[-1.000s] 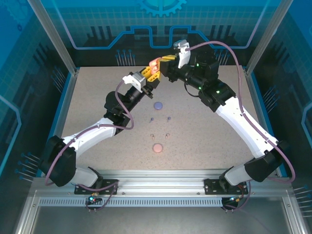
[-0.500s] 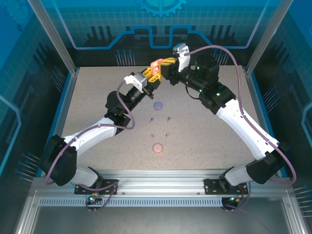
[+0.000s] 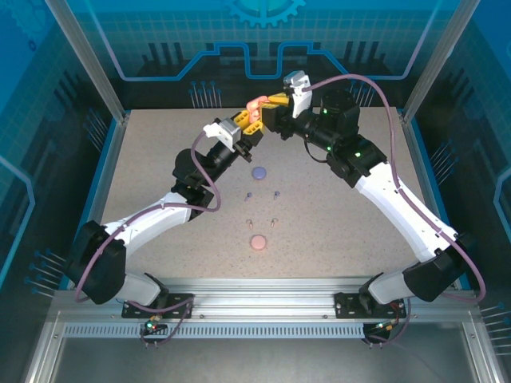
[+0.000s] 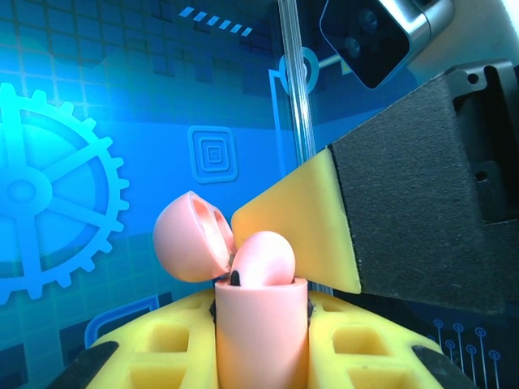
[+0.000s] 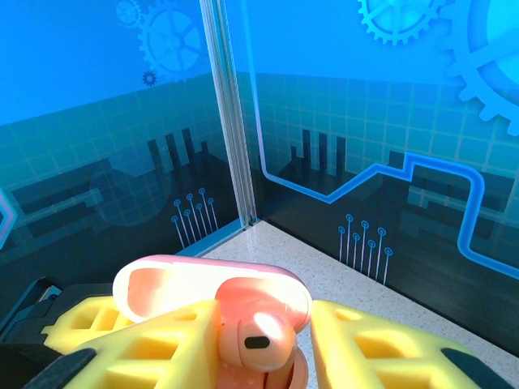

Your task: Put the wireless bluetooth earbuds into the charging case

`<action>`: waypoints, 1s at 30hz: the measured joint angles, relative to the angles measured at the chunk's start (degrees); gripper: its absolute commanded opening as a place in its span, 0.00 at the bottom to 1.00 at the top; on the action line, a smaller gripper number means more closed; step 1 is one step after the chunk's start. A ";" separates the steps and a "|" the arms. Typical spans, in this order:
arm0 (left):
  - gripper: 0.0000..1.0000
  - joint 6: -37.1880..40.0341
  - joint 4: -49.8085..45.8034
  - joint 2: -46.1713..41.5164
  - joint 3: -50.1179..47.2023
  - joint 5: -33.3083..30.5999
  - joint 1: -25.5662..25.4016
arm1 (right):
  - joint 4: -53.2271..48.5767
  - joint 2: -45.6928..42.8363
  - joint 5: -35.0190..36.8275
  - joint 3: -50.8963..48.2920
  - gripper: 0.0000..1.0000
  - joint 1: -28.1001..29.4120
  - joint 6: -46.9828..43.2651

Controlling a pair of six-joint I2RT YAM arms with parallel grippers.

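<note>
You are partway through the first of three cases. Your left gripper (image 3: 250,120) is clamped tight on the body of the salmon-orange plastic clamshell charging case (image 4: 259,336). It holds the case raised above the far middle of the speckled table (image 3: 160,159), with the hinged lid (image 4: 190,237) thrown open. One salmon-orange stemmed earbud (image 5: 255,340) sits in the mouth of that case with its head standing proud, so judge it not fully seated. Your right gripper (image 5: 263,334) brackets that bud with its yellow fingers. A sliver of gap shows at one finger, and you cannot tell whether it grips or has let go. Whether the twin bud is already inside is hidden.

The rest looks untouched. The round purple case (image 3: 258,171) lies closed at the table's middle. Just nearer lie one purple bud (image 3: 248,195) on the left and another purple bud (image 3: 277,192) on the right. Nearer again lie two pink buds (image 3: 249,223), then the round pink case (image 3: 258,242), also closed.
</note>
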 measured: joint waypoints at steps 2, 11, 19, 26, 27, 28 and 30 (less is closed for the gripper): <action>0.00 0.00 0.00 0.00 0.11 0.02 0.00 | 0.15 -0.17 0.07 -0.17 0.39 0.00 0.00; 0.00 0.00 0.00 0.28 0.13 0.02 0.00 | 0.33 -1.86 0.48 -2.25 0.47 0.00 0.00; 0.00 0.00 0.00 0.85 0.52 0.04 -0.04 | 0.46 -2.62 1.31 -3.26 0.49 0.00 0.02; 0.00 0.00 -0.02 1.25 0.85 0.04 -0.20 | 0.76 -3.87 1.33 -4.76 0.50 0.02 0.04; 0.00 0.02 0.00 1.36 0.90 0.02 -0.20 | 0.74 -4.15 1.25 -5.16 0.51 0.04 0.07; 0.00 0.02 0.02 1.46 0.98 0.02 -0.20 | 0.55 -4.52 1.01 -5.70 0.53 0.09 0.15; 0.00 0.11 -0.02 1.53 1.09 0.07 -0.22 | 0.70 -5.09 1.01 -6.51 0.57 0.11 0.39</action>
